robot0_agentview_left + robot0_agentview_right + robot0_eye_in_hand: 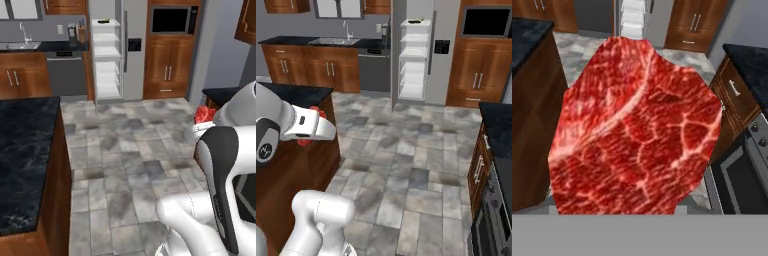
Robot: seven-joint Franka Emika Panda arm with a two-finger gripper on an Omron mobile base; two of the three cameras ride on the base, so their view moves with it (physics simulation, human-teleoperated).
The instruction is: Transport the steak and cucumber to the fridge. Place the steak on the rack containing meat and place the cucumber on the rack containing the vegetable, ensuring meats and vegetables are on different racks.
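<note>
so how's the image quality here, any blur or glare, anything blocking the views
Left base view: soft and slightly blurry, even flat light, the robot's white arm blocks the lower right, steak peeking behind it. Right base view: same softness, no hard shadows, fridge interior bright white. Hand view: steak covers most of the frame, texture sharp, no glare.

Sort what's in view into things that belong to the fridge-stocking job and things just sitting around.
Part of the job:
- steak, carried at the gripper
- fridge, door open, white shelves showing
- dark item on the top fridge shelf, too small to identify

Just lying about:
- microwave
- sink faucet
- dishwasher
- island counter
- wooden cabinets
</note>
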